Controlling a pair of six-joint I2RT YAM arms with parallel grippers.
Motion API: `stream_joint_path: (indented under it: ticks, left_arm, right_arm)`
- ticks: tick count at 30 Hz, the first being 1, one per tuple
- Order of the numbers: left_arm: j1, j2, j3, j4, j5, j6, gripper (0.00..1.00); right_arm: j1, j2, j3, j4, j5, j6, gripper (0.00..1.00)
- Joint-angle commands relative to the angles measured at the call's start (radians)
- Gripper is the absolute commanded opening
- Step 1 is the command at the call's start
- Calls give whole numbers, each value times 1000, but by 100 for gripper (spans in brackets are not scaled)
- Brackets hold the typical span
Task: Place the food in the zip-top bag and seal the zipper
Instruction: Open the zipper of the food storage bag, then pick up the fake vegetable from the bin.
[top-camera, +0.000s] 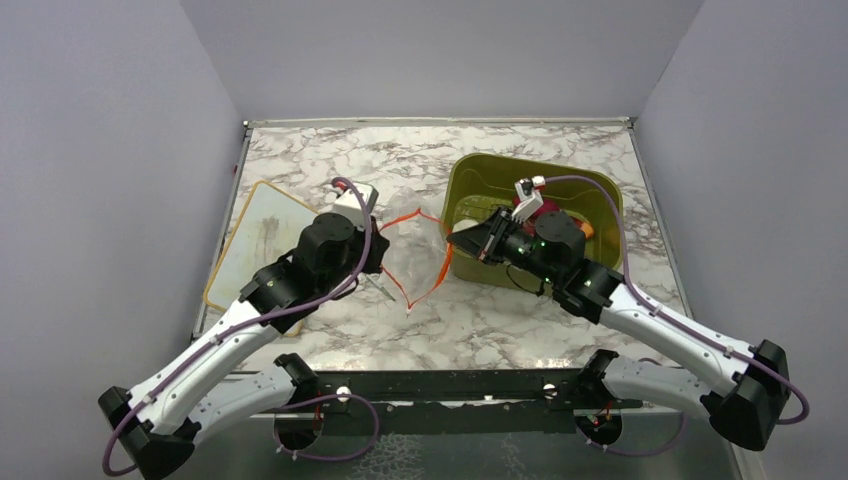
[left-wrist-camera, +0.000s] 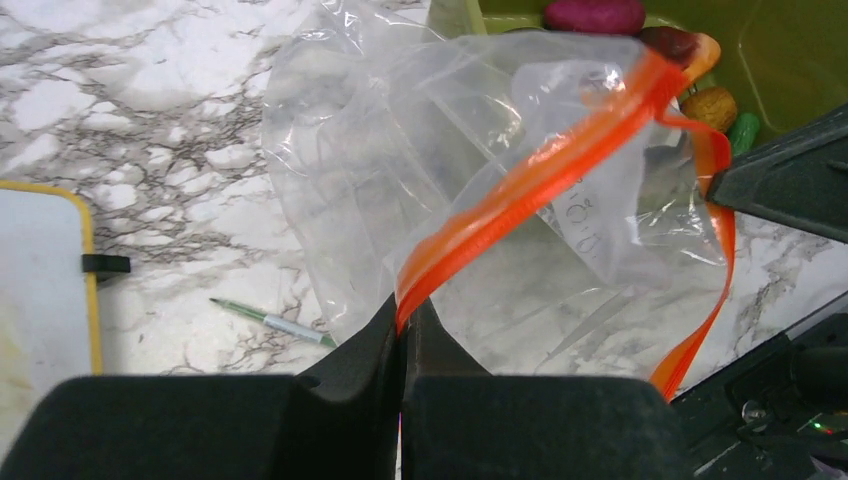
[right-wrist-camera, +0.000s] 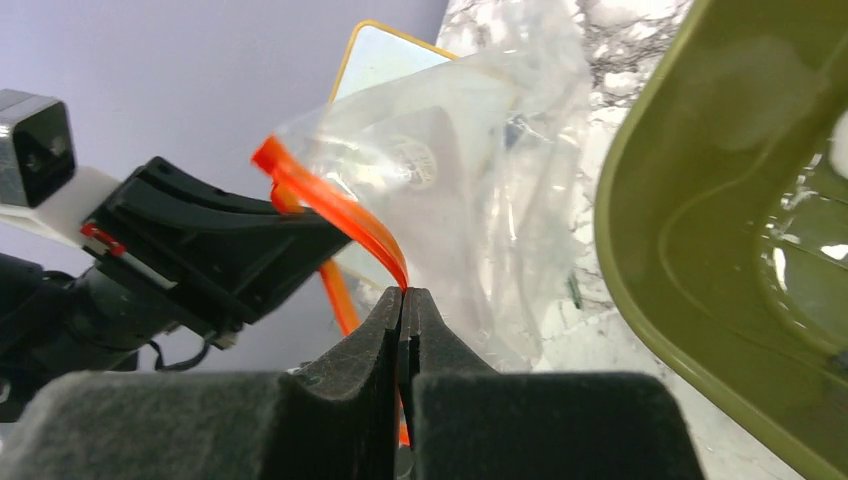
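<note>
The left tool (left-wrist-camera: 403, 320) is clenched on the zipper (left-wrist-camera: 540, 170), its fingers pinching the orange strip at the middle of one side of the mouth. The right tool (right-wrist-camera: 404, 300) is clenched on the same strip at the far side, close to the tub (top-camera: 470, 175). Between them the clear bag (left-wrist-camera: 400, 130) is stretched, its mouth gaping in a loop over the bench (top-camera: 500, 320), and its crinkled body trails away from the arms. The bag sits between the board (top-camera: 250, 235) on the left and the olive tub on the right. The food (left-wrist-camera: 668, 42) lies in the tub, outside the bag: a magenta piece (left-wrist-camera: 595, 14), a round orange piece (left-wrist-camera: 712, 105) and a green bit (left-wrist-camera: 743, 130) show past the zipper. A thin green-and-white stick (left-wrist-camera: 270, 320) lies on the bench beside the bag.
</note>
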Motion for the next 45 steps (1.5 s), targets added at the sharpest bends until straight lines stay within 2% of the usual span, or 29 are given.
stream_joint_path:
  ticks: [1,4,10,13,19,22,24,25,26,32,38,41,45]
  left_arm:
    - [0,-72,11,-107,-96,24,0]
    - [0,-108,5,-114,-55,54,0]
    - [0,-116,-28,-75,29,92,0]
    - [1,-100,-42,-75,47,90,0]
    - [1,-90,-49,-72,84,80,0]
    - [0,-96,-42,-75,106,88,0]
    - [0,-105,-36,-83,108,92,0]
    - [0,-109,-33,-86,105,94,0]
    - [1,-115,-34,-89,98,96,0]
    - [0,-121,-46,-73,9,148,0]
    - [0,-86,-71,63,-86,199,0]
    - [1,-60,-79,128,-147,179,0]
    - [1,-2,-29,114,-191,151,0]
  right_arm:
    - [6,-60,-33,-119,69,-92,2]
    - [6,-71,-31,-187,23,-162,2]
    - [6,-61,-23,-174,-152,-296,2]
    - [6,-18,51,-248,-235,-371,7]
    - [5,-41,84,-273,-218,-391,32]
    - [6,-55,110,-312,-147,-366,56]
    - [6,-57,145,-361,-75,-366,79]
    - [6,-55,166,-390,-31,-377,85]
    - [6,-52,187,-421,20,-394,87]
    - [4,38,390,-662,275,-527,86]
    - [2,102,487,-723,457,-662,82]
    - [-27,163,531,-758,509,-695,78]
    - [-80,241,562,-784,517,-714,74]
